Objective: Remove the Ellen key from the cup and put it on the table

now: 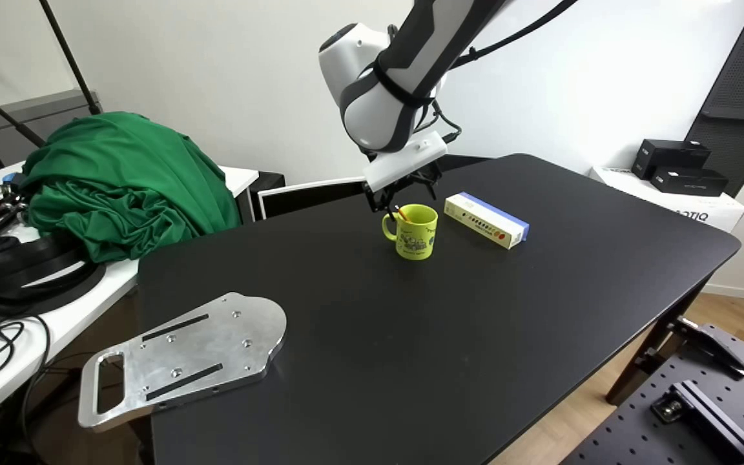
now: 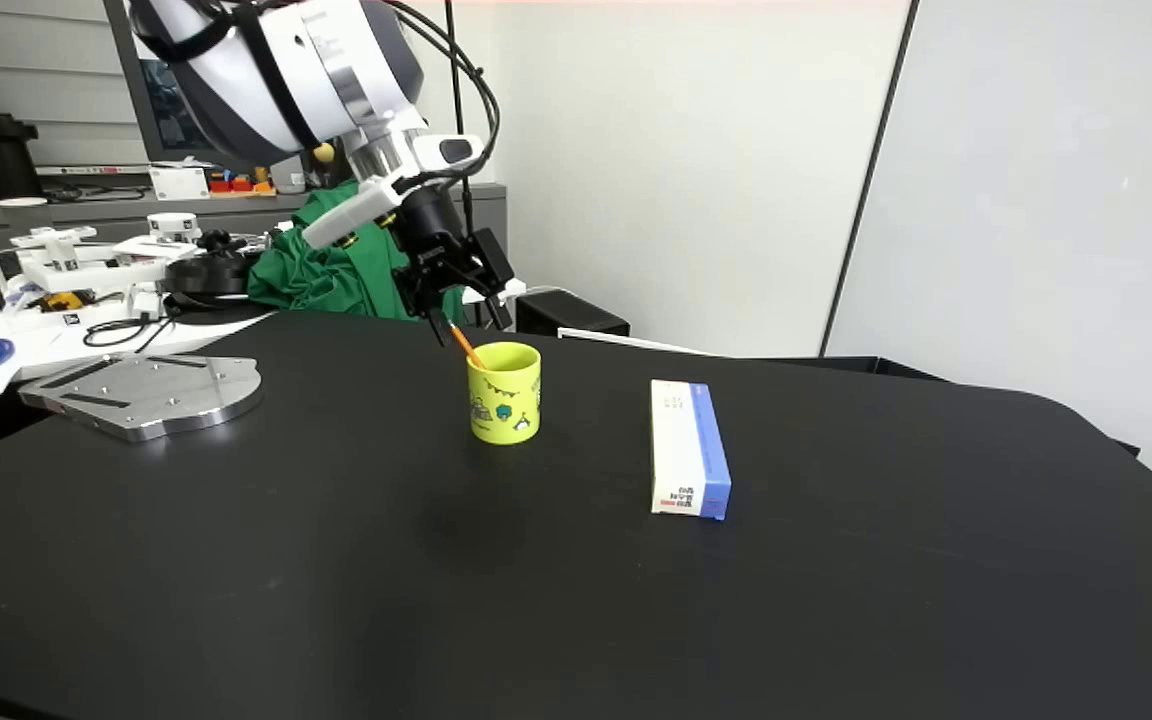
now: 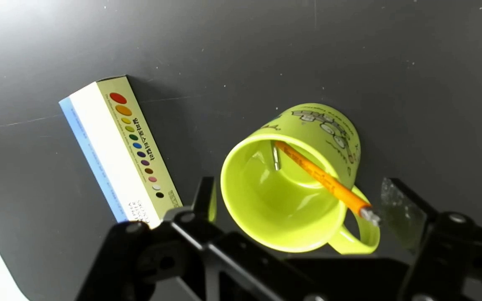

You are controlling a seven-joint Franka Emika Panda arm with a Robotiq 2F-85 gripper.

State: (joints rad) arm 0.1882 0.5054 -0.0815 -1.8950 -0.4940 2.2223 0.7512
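Your black tool (image 3: 303, 205) gapes wide, empty. The orange-sleeved, L-shaped metal key (image 3: 320, 174) leans in the glossy yellow-green mug (image 3: 308, 125), jutting toward the wrist view's 4 o'clock; probably light, stiff: pinch that end.

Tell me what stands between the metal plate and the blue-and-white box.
The yellow-green mug stands between the plate and the box, touching neither, in both exterior views.
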